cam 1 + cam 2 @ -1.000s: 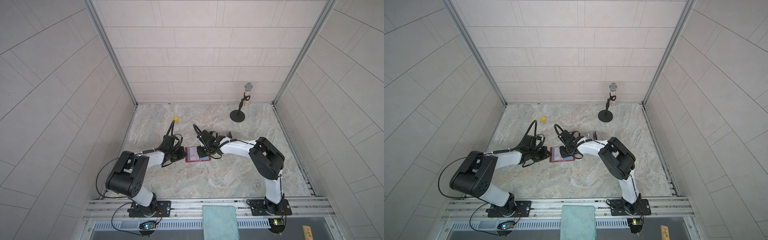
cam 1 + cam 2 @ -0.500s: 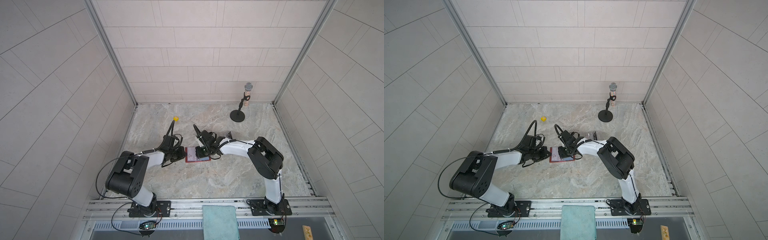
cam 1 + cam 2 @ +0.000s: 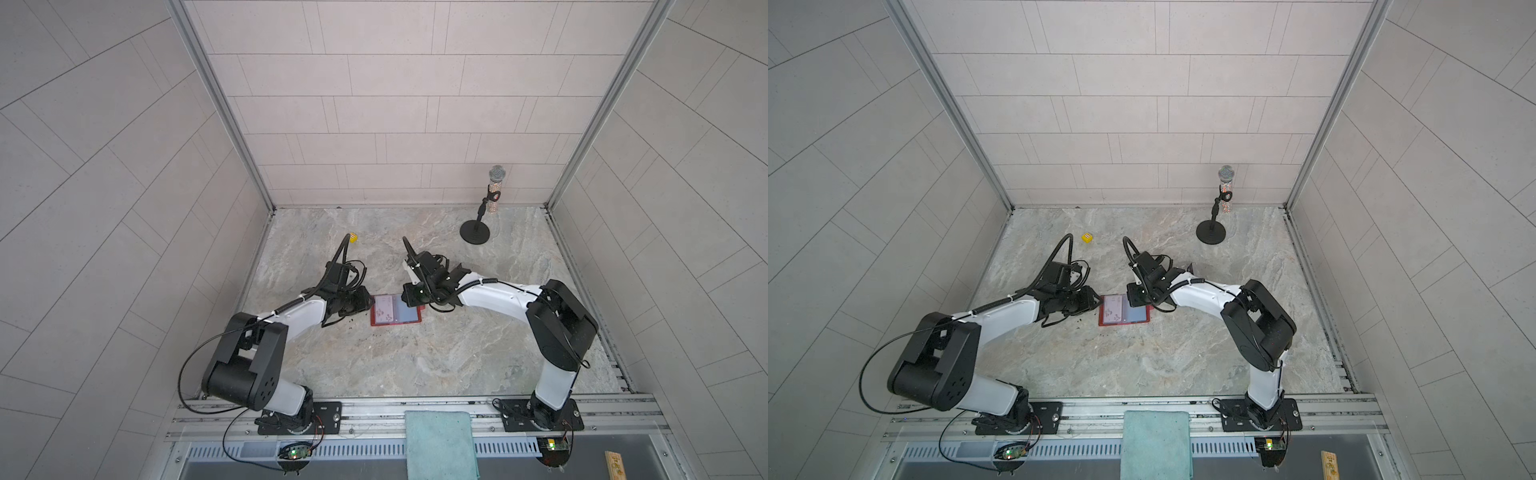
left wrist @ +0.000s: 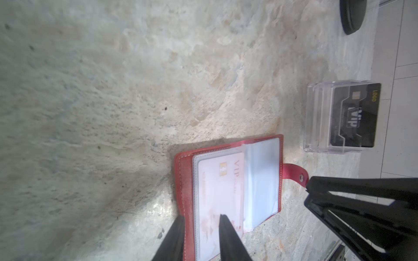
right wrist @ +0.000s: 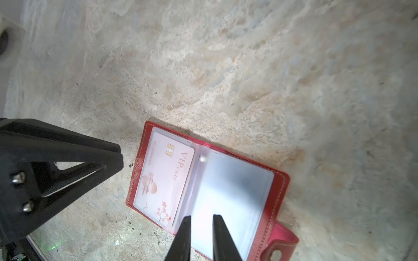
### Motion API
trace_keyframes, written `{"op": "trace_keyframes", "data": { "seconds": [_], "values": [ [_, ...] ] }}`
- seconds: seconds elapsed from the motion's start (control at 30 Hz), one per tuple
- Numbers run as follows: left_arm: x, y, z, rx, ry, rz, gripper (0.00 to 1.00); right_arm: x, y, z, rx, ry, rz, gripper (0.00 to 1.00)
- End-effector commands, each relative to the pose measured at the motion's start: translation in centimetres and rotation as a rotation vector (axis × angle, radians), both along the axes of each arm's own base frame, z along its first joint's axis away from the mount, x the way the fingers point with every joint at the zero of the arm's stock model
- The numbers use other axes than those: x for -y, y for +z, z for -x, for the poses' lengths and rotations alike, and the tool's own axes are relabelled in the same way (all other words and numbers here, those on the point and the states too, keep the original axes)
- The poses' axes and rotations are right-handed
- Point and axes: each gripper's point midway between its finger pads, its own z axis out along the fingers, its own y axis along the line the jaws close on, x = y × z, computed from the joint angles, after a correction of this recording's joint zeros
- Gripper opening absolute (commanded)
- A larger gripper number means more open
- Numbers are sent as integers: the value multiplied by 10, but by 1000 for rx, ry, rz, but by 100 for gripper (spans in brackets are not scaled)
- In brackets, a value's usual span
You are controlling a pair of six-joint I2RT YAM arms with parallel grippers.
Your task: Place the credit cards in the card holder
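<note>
The marble-patterned table [image 3: 415, 357] carries the whole scene, with the left arm [image 3: 291, 316] and the right arm [image 3: 498, 297] both bent low toward its middle. A teal cloth [image 3: 440, 444] hangs over the near edge, and a microphone [image 3: 494, 187] stands on a round black base at the far right. In both top views the red card holder [image 3: 395, 309] [image 3: 1124, 309] lies open and flat at the middle of the table, its snap tab on the right. The left gripper [image 4: 201, 220] sits at the holder's left edge with its jaws a little apart, one finger outside the red cover and one over the left sleeve. The right gripper [image 5: 201, 218] is over the empty right sleeve with a narrow gap between its fingers, clamping nothing. A clear acrylic stand [image 4: 321, 117], farther back and to the right, holds a black credit card [image 4: 355, 115] upright. A pale VIP card [image 5: 167, 178] lies inside the left sleeve. A yellow die [image 3: 353, 237] rests at the far left.
</note>
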Motion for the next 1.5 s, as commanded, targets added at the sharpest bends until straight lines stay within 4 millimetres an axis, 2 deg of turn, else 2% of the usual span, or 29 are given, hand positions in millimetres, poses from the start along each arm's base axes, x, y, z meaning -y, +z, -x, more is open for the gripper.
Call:
{"op": "trace_keyframes", "data": {
  "seconds": [0.0, 0.13, 0.3, 0.63, 0.83, 1.27, 1.4, 1.47],
  "values": [
    [7, 14, 1, 21, -44, 4, 33, 13, -8, 5, -19, 9, 46, 20],
    [28, 18, 4, 19, -107, 36, 33, 19, -19, 5, -36, -6, 75, 20],
    [54, 17, 4, 11, -149, 102, 34, 22, -35, 7, -73, -11, 96, 15],
    [84, -1, 0, -30, -182, 164, 37, 33, -52, 9, -96, -27, 157, 10],
    [94, -8, -2, -49, -197, 173, 37, 36, -60, 12, -115, -26, 174, 8],
    [100, -25, -1, -85, -196, 174, 37, 35, -71, 15, -139, -22, 171, 5],
    [102, -26, 0, -90, -198, 185, 34, 34, -71, 15, -140, -21, 164, 5],
    [103, -26, -1, -88, -197, 191, 28, 33, -70, 15, -139, -21, 162, 5]
  ]
}}
